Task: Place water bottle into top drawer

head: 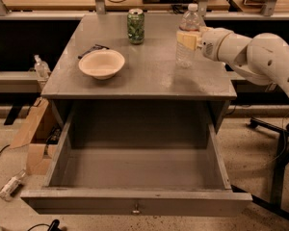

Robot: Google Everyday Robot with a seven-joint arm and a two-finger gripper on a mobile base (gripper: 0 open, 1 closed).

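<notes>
The water bottle point(185, 56), clear with a white cap, stands upright at the right rear of the grey table point(144, 78). My gripper point(187, 38) reaches in from the right on a white arm and is shut around the bottle's middle, with one pale finger point(184, 39) across its front. The bottle's base is at the tabletop; I cannot tell whether it touches. The top drawer point(135, 207) is pulled fully out below the table's front edge, and its inside shows nothing in it.
A green drink can point(136, 26) stands at the table's rear centre. A cream bowl point(101, 63) sits at the left with a dark utensil behind it. A cardboard box point(31, 138) and small bottles lie on the floor at left. A chair base point(274, 129) is at right.
</notes>
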